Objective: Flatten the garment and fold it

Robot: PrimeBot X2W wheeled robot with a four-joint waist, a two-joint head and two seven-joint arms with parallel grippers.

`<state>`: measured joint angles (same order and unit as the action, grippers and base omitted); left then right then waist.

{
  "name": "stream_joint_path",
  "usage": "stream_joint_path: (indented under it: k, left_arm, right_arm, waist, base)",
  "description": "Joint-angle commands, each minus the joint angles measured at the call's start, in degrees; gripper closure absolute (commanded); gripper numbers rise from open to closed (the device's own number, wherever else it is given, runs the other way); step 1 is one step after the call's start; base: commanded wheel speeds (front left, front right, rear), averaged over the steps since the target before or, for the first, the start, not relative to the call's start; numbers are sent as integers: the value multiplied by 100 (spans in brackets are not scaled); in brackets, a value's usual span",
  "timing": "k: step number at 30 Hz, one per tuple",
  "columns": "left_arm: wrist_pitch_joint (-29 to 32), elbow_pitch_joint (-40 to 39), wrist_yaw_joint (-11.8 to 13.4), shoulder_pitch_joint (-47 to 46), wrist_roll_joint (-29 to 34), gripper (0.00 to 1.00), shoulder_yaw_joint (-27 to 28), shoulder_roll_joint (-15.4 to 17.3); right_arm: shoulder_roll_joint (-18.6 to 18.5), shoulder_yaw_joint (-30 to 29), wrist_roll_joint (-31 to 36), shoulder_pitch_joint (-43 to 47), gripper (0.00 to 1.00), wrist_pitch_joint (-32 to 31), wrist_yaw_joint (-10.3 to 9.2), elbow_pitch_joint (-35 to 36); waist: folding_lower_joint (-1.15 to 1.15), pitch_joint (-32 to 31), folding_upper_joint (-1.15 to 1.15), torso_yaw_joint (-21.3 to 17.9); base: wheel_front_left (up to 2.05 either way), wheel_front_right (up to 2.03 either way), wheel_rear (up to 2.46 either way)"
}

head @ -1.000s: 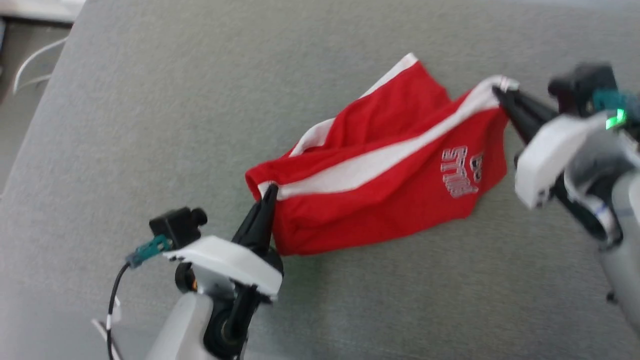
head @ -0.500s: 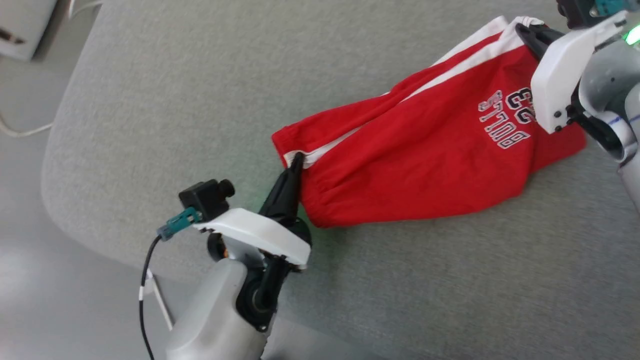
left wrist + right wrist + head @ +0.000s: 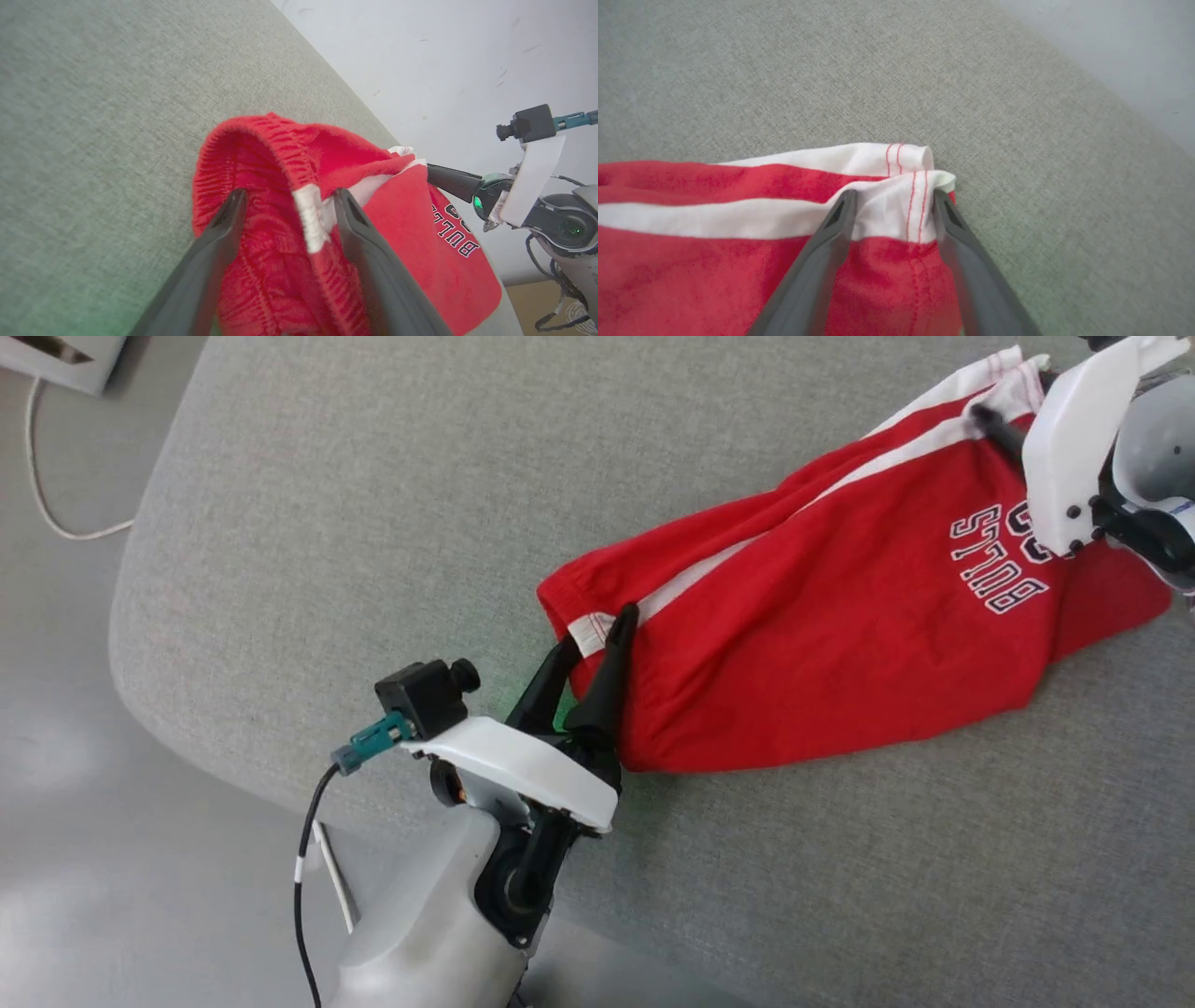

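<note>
The garment (image 3: 822, 644), red shorts with white side stripes and "BULLS" lettering, lies stretched out on the grey padded surface (image 3: 373, 476). My left gripper (image 3: 599, 630) is open at the waistband corner. In the left wrist view its fingers (image 3: 219, 242) stand apart on either side of the white trim of the garment (image 3: 252, 140). My right gripper (image 3: 999, 425) is at the far leg hem, partly hidden by its white cover. In the right wrist view that gripper (image 3: 895, 196) is open, with the white hem of the garment (image 3: 691, 261) lying loose between its fingers.
The padded surface ends in a rounded edge at the left, with pale floor (image 3: 56, 728) beyond. A white cable (image 3: 56, 518) and a grey box (image 3: 56, 355) lie on the floor at the upper left. My right arm (image 3: 537, 186) shows against a pale wall.
Both grippers have gone from shut on the garment's corners to open, letting the fabric go. The shorts now lie spread with the lettering up. The camera has shifted.
</note>
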<state>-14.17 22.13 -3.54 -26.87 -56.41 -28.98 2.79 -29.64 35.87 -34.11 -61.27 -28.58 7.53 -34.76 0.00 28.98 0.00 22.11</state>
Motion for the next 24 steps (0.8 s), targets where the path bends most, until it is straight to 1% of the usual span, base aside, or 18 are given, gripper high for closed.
stream_joint_path:
  k: [1, 4, 9, 14, 17, 19, 22, 24]
  left_arm:
    - [-10, 96, 4, 60, 42, 0, 29, 46]
    - [-30, 5, 32, 219, 115, 0, 86, 172]
    - [-20, -319, 163, 580, 211, 0, 116, 432]
    - [40, -665, 391, 971, 354, 0, 46, 676]
    - [115, -816, 514, 1157, 425, 0, -47, 740]
    - [161, -871, 575, 1229, 465, 0, -114, 747]
    - [211, -813, 684, 1244, 604, 0, -233, 766]
    - [238, -665, 823, 1210, 744, 0, -300, 788]
  right_arm:
    - [-20, 2, -82, 114, 0, 56, -4, -28]
    - [-25, -82, -228, 354, 0, 336, -4, 109]
    - [-58, -407, -382, 1003, 0, 1116, -4, 492]
    - [34, -1058, -79, 1995, 0, 2035, -4, 1009]
    - [231, -1677, 282, 2679, 0, 2539, -4, 1375]
    - [467, -2098, 589, 3155, 0, 2774, -4, 1667]
    - [907, -2687, 1081, 3835, 0, 2943, -4, 2136]
    - [1270, -3018, 1355, 4229, 0, 2989, -4, 2468]
  waist:
    - [0, -215, 0, -130]
    - [0, -497, 0, -244]
    - [0, -1031, 0, -430]
    - [0, -1507, 0, -612]
    - [0, -1664, 0, -711]
    - [0, -1707, 0, -781]
    - [0, -1724, 0, -895]
    - [0, -1720, 0, -977]
  base:
    - [0, 0, 0]
    - [0, 0, 0]
    - [0, 0, 0]
    - [0, 0, 0]
    - [0, 0, 0]
    - [0, 0, 0]
    - [0, 0, 0]
    - [0, 0, 0]
